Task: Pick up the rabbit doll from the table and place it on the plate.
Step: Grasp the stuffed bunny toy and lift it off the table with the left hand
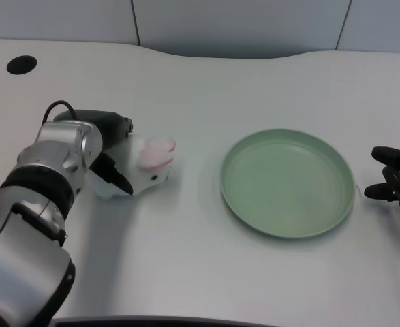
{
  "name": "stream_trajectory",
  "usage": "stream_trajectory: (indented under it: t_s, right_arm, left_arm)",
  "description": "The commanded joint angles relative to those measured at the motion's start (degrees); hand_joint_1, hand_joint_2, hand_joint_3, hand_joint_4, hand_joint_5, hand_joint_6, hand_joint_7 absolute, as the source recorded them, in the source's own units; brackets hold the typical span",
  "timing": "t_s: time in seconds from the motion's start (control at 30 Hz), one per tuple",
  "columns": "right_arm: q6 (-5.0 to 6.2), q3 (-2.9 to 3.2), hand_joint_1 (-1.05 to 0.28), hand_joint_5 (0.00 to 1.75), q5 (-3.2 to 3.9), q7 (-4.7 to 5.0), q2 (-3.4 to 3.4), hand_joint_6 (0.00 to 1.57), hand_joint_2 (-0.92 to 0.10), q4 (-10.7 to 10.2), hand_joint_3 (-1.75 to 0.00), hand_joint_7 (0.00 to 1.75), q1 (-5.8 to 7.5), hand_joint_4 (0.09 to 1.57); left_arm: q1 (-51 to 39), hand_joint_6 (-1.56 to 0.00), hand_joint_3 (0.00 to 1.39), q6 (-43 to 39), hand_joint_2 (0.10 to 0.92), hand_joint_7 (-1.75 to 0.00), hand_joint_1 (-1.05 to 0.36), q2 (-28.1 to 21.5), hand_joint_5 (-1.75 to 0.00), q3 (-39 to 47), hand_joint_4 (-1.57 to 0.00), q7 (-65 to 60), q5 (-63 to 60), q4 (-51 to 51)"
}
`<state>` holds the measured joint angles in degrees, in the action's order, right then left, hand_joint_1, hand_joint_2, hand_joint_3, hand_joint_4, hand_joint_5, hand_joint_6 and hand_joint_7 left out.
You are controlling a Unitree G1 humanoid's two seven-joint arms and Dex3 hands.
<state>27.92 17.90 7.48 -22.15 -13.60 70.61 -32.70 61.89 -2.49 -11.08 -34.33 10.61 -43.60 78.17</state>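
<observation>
White rabbit doll [145, 167] with pink ears lying on the white table [200, 266], the black left hand [111, 160] open at its left side, green plate [288, 182] set well apart to its right.

I see a white rabbit doll [145, 167] with pale pink ears and a small black eye, at about nine o'clock from the plate [336, 204]. That plate is a plain, soft sage green with no pattern, only faint concentric rings in the same green. My left hand [111, 167] is black, on a silver forearm [36, 211] with black bands. The table [200, 88] is plain white, with one black round hole [21, 65] at its ten o'clock corner. Behind it, at twelve o'clock, the wall panels [240, 24] are pale grey with thin dark seams.
</observation>
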Motion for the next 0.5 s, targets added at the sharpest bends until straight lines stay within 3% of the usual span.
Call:
stream_trajectory:
  t_s: [0.03,0.23,0.33,0.5]
  right_arm:
    - [1.01,0.25,-0.44,0.87,0.63,0.06,-1.01,0.98,-0.92,-0.6,-0.25,0.01,1.42,0.72]
    - [1.09,0.34,-0.42,0.86,0.79,-0.02,-1.07,0.97,-0.92,-0.9,-0.27,0.00,1.97,0.72]
    - [1.65,0.17,-0.43,0.85,0.60,0.40,-1.03,0.97,-0.92,-1.5,-0.27,0.00,2.82,0.73]
    - [1.95,0.59,-0.43,0.84,1.32,-0.31,-0.73,0.98,-0.92,-2.1,-0.26,0.01,3.60,0.75]
  left_arm:
    - [-1.3,-0.16,0.00,0.1,0.798,-0.01,-0.82,0.3,-0.05,-0.4,-0.14,-1.9,-0.3,0.8]
    - [-1.9,-0.18,0.00,-0.2,0.798,-0.01,-0.84,0.3,-0.06,-1.9,-0.18,-4.8,-1.8,1.1]
    - [-2.0,-0.14,0.00,0.5,0.780,0.00,-0.83,0.6,-0.02,-1.4,-0.10,-3.3,-1.0,1.2]
    - [-2.3,-0.13,0.00,0.2,0.761,-0.01,-0.81,0.8,-0.01,-0.5,-0.07,-3.3,0.1,1.2]
